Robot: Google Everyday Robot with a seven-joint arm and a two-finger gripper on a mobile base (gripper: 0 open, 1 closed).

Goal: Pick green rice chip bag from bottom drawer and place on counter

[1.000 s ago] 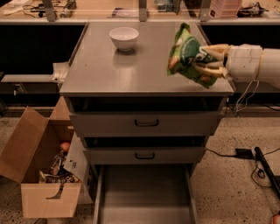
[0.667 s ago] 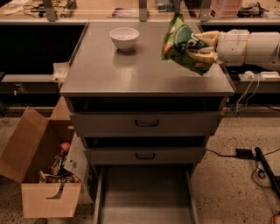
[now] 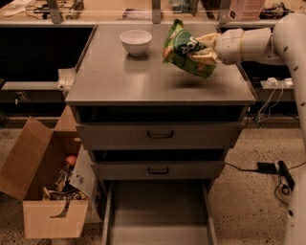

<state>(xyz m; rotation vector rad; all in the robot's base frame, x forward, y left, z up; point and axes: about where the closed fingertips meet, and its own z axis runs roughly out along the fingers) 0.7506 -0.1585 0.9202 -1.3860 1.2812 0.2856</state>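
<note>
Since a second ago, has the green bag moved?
Yes. The green rice chip bag, held in the claw above the counter, has shifted left, closer to the white bowl.

We see dim, warm light from above (brightest at the back). The counter (image 3: 119, 81) gleams softly. Over its right side, the gripper (image 3: 204, 50) clasping the bag (image 3: 181, 48) casts a faint shadow.

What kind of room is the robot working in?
Probably a lab or workshop, not a home kitchen: a grey metal counter with drawers, a cluttered bench behind it, a cardboard box on the speckled floor. The pincer holds the green rice chip bag above the counter's right side.
</note>
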